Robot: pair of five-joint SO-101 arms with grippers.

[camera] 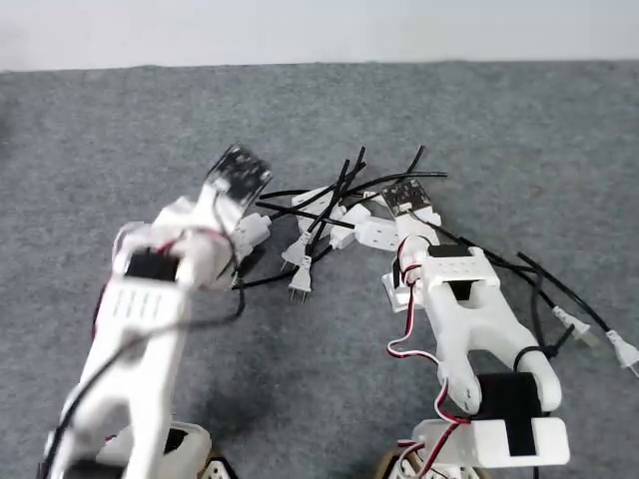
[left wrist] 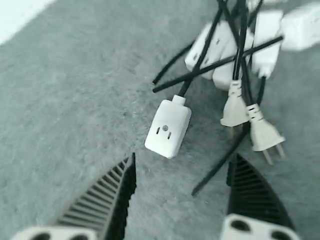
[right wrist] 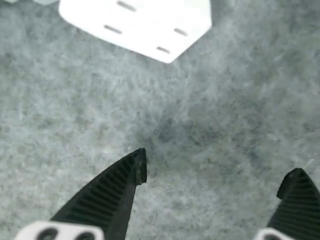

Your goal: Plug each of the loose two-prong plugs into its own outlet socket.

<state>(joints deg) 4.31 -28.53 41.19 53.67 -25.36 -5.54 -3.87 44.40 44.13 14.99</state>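
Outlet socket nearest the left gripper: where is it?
In the left wrist view, the socket lies on the carpet just ahead of the left gripper, beside two plugs.

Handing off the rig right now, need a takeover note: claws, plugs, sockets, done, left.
Left claw: open, above a white socket; two loose plugs lie beside it.
Right claw: open, empty, over bare mat near a slotted socket block.
Done: no plug seen seated.
Left: all plugging, including a stray plug at the mat's far right.
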